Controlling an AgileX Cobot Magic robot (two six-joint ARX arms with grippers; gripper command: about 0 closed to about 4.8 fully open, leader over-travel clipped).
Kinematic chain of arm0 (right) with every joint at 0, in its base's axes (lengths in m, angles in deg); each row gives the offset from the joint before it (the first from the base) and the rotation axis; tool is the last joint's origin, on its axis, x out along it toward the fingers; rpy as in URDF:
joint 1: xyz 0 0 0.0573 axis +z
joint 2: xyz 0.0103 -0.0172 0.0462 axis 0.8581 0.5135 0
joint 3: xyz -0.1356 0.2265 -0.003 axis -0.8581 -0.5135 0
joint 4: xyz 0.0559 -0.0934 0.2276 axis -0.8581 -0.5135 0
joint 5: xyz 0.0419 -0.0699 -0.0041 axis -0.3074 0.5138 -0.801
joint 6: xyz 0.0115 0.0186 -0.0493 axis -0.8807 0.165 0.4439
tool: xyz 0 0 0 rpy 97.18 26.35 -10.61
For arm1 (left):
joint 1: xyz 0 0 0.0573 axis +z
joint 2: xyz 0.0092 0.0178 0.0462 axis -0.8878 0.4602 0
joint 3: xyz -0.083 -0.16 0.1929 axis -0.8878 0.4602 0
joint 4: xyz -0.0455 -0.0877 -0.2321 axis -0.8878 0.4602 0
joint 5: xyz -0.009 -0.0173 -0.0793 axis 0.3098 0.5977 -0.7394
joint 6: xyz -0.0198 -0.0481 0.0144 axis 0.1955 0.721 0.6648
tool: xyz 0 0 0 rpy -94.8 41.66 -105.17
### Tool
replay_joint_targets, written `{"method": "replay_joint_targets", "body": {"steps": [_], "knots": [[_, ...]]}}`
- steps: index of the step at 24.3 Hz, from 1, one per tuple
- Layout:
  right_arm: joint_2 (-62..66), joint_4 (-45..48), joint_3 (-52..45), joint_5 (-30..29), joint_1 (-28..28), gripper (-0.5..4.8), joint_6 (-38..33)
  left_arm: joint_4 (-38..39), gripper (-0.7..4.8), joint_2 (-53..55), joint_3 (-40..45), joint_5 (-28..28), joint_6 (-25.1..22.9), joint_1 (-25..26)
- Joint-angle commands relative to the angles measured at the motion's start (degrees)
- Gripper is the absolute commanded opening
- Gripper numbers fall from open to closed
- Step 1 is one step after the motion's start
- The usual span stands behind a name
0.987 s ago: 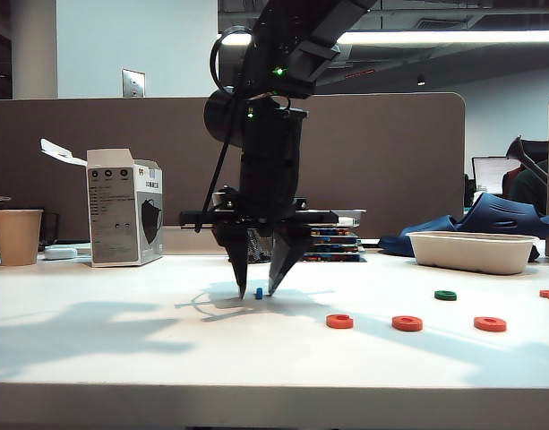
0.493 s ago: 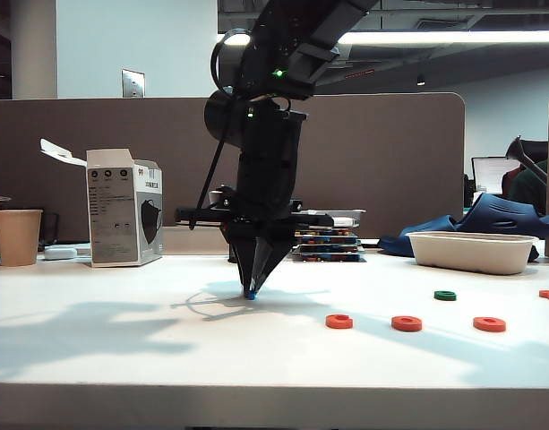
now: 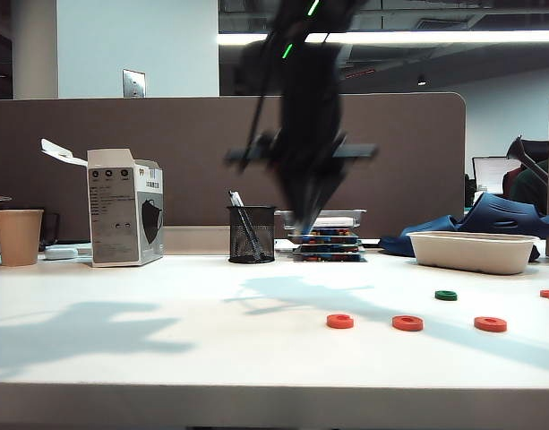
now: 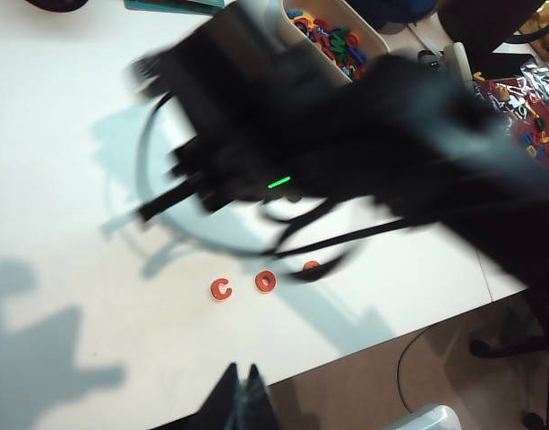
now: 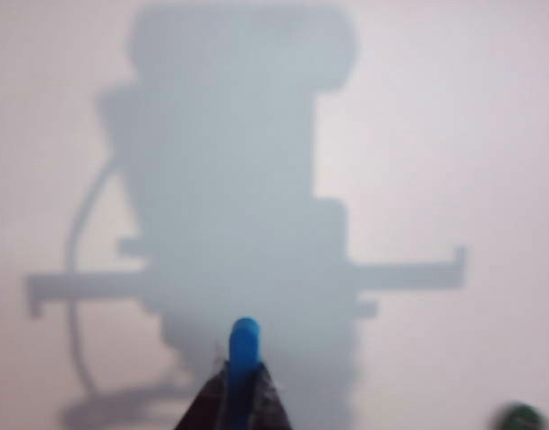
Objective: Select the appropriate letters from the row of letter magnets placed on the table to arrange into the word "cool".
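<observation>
The right end effector [image 3: 303, 231], a second ago spread around the blue bar [image 5: 244, 345] on the white surface [image 3: 167, 349], now pinches it and has lifted it to centre frame, blurred. Three red-orange rings [image 3: 407, 322] wait lower right, so the "l" probably goes beside them. The left end effector [image 4: 243, 399] is pressed together, empty.

Right gripper [image 5: 238, 394] aloft, left gripper [image 4: 241, 399] closed.
</observation>
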Motion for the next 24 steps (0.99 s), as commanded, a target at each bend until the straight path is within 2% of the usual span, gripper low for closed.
{"method": "replay_joint_targets", "body": {"steps": [1,9,12,17,18,24], "knots": [[-4.42,-6.97,-0.09,3.06,-3.63,-0.05,2.08,-0.74,-0.05,-0.15,-0.2,0.11,-0.07,0.04],[-16.48,-10.91,-1.73,2.49,-14.08,-0.05,3.3,-0.74,-0.05,-0.15,-0.2,0.15,-0.07,0.04],[-20.55,-10.32,-6.1,-0.42,-17.27,-0.05,3.28,-0.72,-0.04,-0.15,-0.2,0.15,-0.07,0.04],[-30.18,-2.73,-25.0,-1.81,-20.02,-0.05,3.21,-0.66,-0.04,-0.15,-0.2,0.13,-0.07,0.04],[-32.89,1.51,-32.2,-3.52,-20.35,-0.05,3.21,-0.68,-0.05,-0.15,-0.2,0.13,-0.07,0.04],[-35.34,10.32,-47.19,-6.32,-20.41,-0.05,2.38,-0.68,-0.04,-0.15,-0.2,0.13,-0.07,0.04]]}}
